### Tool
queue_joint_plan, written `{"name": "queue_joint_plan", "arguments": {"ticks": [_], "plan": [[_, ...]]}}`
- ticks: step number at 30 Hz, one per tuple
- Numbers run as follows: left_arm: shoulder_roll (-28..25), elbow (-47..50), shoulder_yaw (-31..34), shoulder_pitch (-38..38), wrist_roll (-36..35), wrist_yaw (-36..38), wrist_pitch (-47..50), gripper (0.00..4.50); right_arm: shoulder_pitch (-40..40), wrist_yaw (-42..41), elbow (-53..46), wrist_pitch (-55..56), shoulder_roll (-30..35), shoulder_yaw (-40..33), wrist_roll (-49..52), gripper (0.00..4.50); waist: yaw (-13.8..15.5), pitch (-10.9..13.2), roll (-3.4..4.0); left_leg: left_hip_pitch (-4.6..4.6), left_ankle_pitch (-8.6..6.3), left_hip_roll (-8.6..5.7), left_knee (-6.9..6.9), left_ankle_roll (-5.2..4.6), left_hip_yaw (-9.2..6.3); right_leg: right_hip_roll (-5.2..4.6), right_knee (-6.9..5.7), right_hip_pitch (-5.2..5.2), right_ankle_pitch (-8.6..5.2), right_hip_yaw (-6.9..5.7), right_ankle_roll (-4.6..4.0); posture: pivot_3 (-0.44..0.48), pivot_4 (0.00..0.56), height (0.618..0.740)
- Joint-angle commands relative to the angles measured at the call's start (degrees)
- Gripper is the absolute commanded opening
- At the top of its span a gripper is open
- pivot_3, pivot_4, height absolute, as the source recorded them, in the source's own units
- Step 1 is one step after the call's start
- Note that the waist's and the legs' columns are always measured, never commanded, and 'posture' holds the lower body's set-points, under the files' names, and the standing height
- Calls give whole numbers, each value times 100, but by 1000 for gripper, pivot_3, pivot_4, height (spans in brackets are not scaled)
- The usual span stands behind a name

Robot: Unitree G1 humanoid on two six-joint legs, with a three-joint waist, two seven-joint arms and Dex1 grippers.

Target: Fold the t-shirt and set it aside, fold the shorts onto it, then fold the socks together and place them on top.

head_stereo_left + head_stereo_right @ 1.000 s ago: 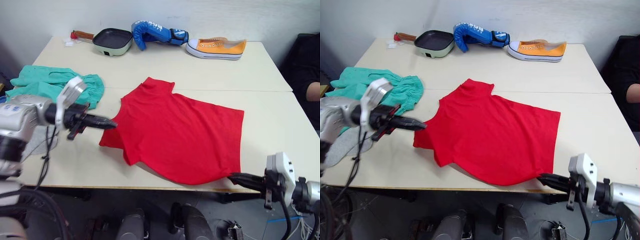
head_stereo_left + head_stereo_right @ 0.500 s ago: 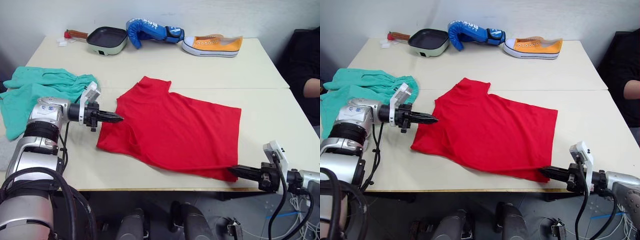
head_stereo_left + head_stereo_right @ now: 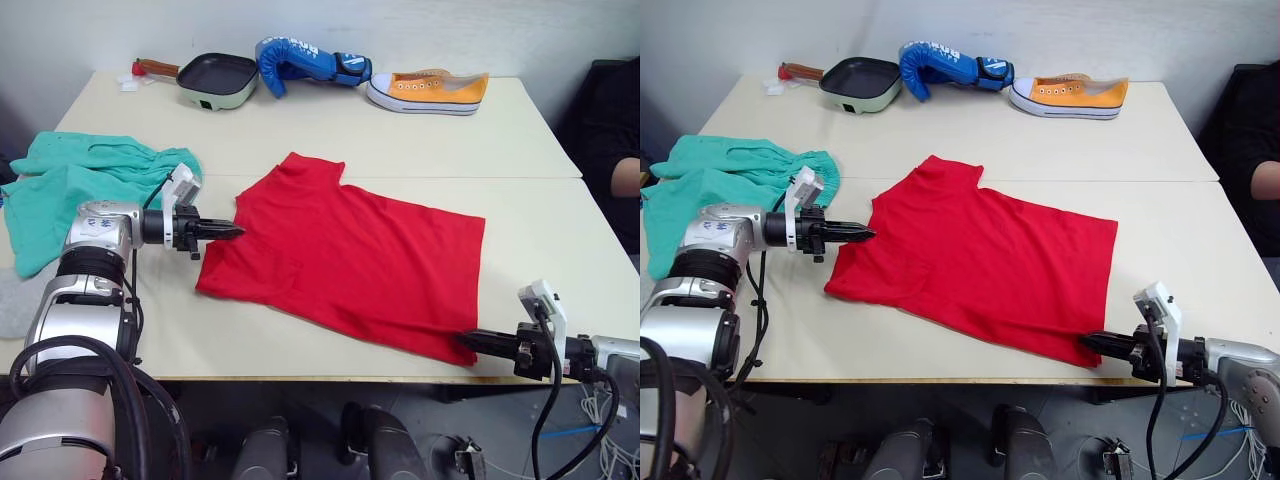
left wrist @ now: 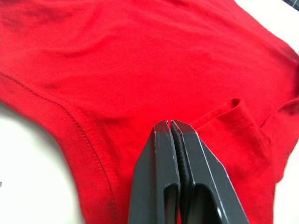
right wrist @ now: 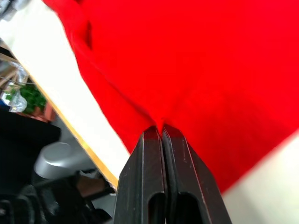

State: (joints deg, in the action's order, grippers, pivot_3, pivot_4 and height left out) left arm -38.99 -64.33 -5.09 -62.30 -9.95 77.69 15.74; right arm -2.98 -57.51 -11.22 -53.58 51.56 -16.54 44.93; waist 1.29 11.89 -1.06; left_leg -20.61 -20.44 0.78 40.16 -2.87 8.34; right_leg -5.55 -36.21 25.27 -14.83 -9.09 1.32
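T-shirt [image 3: 345, 260], red, flat on table [image 3: 560, 225] (shorts [image 3: 90, 185] beside), pinched at opposite edges by left gripper [image 3: 233, 230] and right gripper [image 3: 468, 340], fingers pressed together.

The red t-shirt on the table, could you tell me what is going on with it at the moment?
The robot has the t-shirt pinched at two ends: its left gripper is shut on the sleeve side, and its right gripper is shut on the hem corner at the table's near edge. The shirt lies flat, partly folded. The shorts lie bunched to the robot's left, untouched.
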Motion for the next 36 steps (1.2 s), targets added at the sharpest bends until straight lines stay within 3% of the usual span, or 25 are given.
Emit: {"name": "queue_joint_plan", "arguments": {"ticks": [1,3,9,11,14,17,18,22,25,30,32,36], "plan": [[-8,-67,154,-79,129,-111,-105,202,60,108,-61,189,71,-108,-172,191,-1,0,0,0,0,0,0,0,0,0,-13,1,0,0,0,0,150,740],[-24,-91,220,-115,177,-247,-176,640,-64,113,-172,276,123,-248,-235,627,-4,0,0,0,0,0,0,0,1,0,-18,3,0,1,0,0,150,740],[-310,59,651,-349,-13,-157,-61,2543,-579,240,-836,343,159,-1221,-99,2711,1,-1,-1,-7,0,0,2,0,3,0,-22,11,0,2,0,0,150,740],[-411,356,761,-393,-126,76,195,3201,-686,386,-1193,275,44,-1540,65,3423,-3,-1,-2,-8,0,0,3,0,2,0,-22,11,0,2,0,0,150,740],[-557,1544,788,-68,-482,720,937,4171,-797,699,-1965,395,-200,-1711,187,4470,-4,-1,-2,-7,0,0,3,2,2,1,-23,11,0,2,0,0,150,740],[-517,3008,828,711,-849,751,1390,4171,-590,1366,-2695,494,-530,-1263,58,4470,-21,-8,8,-3,0,0,1,4,2,0,-24,11,-1,8,0,0,150,740],[-471,3535,809,1030,-935,682,1464,4192,-463,1602,-2869,578,-650,-1002,-98,4292,-36,-10,12,1,-1,0,1,6,3,0,-26,10,-1,13,-1,0,150,740],[-210,4951,610,2060,-903,288,1289,3218,-10,2258,-3303,801,-960,220,-751,3088,-76,-10,12,5,3,0,4,13,5,0,-31,10,-1,20,-2,0,150,740],[-93,5154,401,2504,-653,41,870,2191,241,2653,-3289,925,-1140,1190,-1376,1959,-85,-11,11,5,4,1,3,15,5,0,-29,12,-3,20,-5,0,150,740],[-51,4963,131,2798,-291,-231,260,485,239,2931,-2994,1173,-1261,2082,-2152,143,-40,-12,11,4,4,0,3,15,7,0,-25,12,-4,20,-7,0,150,740],[-123,4738,59,2880,-120,-280,-33,14,28,2980,-2855,1290,-1140,2234,-2488,0,-18,-12,11,4,4,0,3,15,8,-1,-23,12,-4,19,-7,0,150,740],[-291,4142,83,2901,84,-384,-437,14,-542,2967,-2720,1478,-977,1989,-2772,0,-4,-14,8,6,4,1,0,15,8,0,-19,12,-6,17,-9,0,150,740]]}}
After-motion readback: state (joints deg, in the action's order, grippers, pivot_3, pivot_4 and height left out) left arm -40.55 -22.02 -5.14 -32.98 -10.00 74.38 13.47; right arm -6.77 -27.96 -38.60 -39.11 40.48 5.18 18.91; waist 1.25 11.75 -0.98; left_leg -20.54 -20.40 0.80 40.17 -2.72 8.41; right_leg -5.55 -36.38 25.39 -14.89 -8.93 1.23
